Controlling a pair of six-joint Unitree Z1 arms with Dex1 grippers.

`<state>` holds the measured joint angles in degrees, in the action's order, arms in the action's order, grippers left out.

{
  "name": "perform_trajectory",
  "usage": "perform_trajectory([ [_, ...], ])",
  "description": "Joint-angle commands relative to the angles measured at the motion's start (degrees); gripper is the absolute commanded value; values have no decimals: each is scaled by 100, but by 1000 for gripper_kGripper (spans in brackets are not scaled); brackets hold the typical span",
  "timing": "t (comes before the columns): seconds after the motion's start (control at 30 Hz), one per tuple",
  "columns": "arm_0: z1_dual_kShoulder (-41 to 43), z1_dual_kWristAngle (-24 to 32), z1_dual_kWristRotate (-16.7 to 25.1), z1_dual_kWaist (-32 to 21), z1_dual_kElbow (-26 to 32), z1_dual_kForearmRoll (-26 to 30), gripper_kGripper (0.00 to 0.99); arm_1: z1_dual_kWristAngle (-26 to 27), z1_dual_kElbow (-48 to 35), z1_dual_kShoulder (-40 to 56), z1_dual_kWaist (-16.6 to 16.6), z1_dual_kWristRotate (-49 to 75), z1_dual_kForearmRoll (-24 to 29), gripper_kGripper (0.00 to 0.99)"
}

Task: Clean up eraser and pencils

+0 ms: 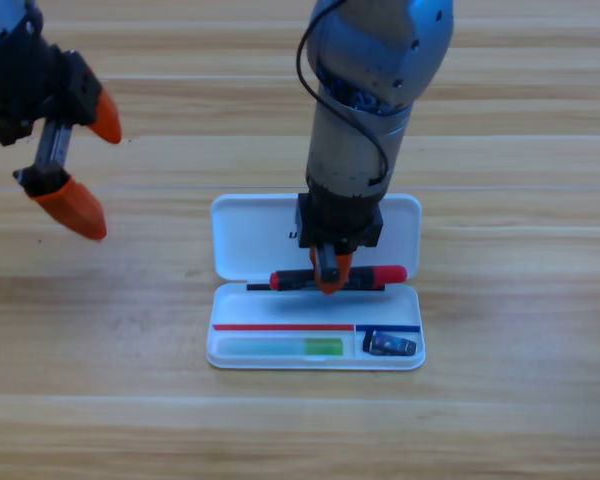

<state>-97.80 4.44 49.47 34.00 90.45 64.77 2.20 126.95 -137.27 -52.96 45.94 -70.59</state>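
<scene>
High view: eraser (390, 345) + green pencil (280, 347) lying in case (242, 238). My right gripper (329, 280), frame centre, pinching red-and-black marker (370, 274) over case; left gripper (82, 165), upper left, gaping wide, carrying nothing.

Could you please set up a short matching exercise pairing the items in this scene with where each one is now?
Things:
1. eraser
2. green pencil
3. red-and-black marker
4. left gripper

Places:
A. held over the case's hinge by the right gripper
B. bottom-right compartment of the case
C. upper left, away from the case
D. long bottom-left compartment

Pairs: 1-B, 2-D, 3-A, 4-C
</scene>
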Motion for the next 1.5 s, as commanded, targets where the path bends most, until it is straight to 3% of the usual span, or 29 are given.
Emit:
perform_trajectory([
  [0.03, 103, 74, 54, -148, -238, 53, 990, 9, 23, -476, -188, -77, -131, 0],
  [0.43, 191, 83, 45, -183, -362, 53, 990, 9, 5, -511, -188, -147, -139, 11],
  [0.5, 208, 83, 36, -183, -362, 53, 990, 9, -3, -502, -188, -165, -148, 195],
  [0.63, 208, 83, 27, -183, -362, 53, 990, 53, -30, -300, -188, -244, -157, 821],
  [0.67, 200, 83, 27, -183, -362, 53, 990, 141, -56, -203, -188, -244, -157, 856],
  [0.87, 147, 101, 27, -183, -388, 44, 990, 1002, -487, 1168, -188, -235, -227, 891],
  [1.1, 15, 154, 18, -183, -195, 9, 990, 2373, -1489, 3321, -188, -235, -113, 902],
  [1.23, -310, 461, 10, -491, 166, -149, 990, 2900, -2438, 4305, -65, -340, 573, 902],
  [1.37, -732, 1032, 1, -992, 298, -826, 990, 3050, -3484, 5000, 5, -560, 1452, 904],
  [1.5, -1233, 1560, -25, -1396, 333, -1652, 990, 3182, -3941, 5202, 5, -666, 1794, 914],
])
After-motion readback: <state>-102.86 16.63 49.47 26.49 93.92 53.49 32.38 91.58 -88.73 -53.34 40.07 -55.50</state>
